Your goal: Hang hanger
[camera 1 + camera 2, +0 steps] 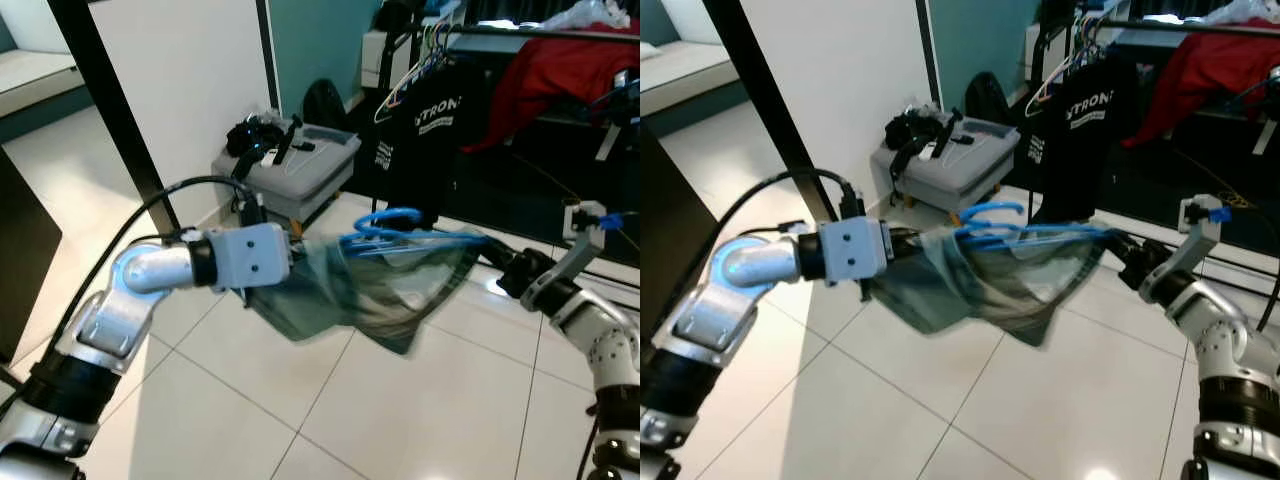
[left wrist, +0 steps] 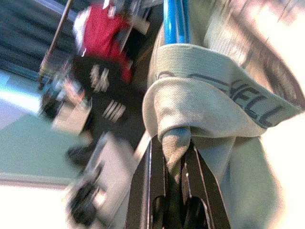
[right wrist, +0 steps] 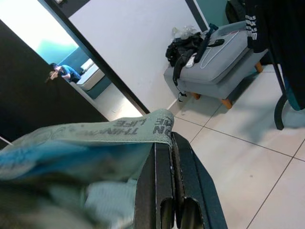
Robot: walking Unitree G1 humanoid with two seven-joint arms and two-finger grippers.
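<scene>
A blue hanger (image 1: 385, 225) carries a grey-green garment (image 1: 370, 290), held up over the tiled floor between my two arms. My left gripper (image 1: 295, 250) is shut on one end of the garment; in the left wrist view its fingers (image 2: 195, 167) pinch a fold of the printed band (image 2: 209, 95) just below the hanger's blue bar (image 2: 174, 21). On the other end, my right gripper (image 1: 495, 255) is shut on the same band (image 3: 109, 130), seen clamped in the right wrist view. The garment sags in the middle.
A clothes rail (image 1: 540, 35) at the back holds a black T-shirt (image 1: 430, 130) on a hanger, and a red garment (image 1: 565, 75) lies draped behind the rail. A grey ottoman (image 1: 295, 170) with black items stands by the white wall. A black post (image 1: 110, 100) rises on the left. A person (image 3: 64, 72) sits far off.
</scene>
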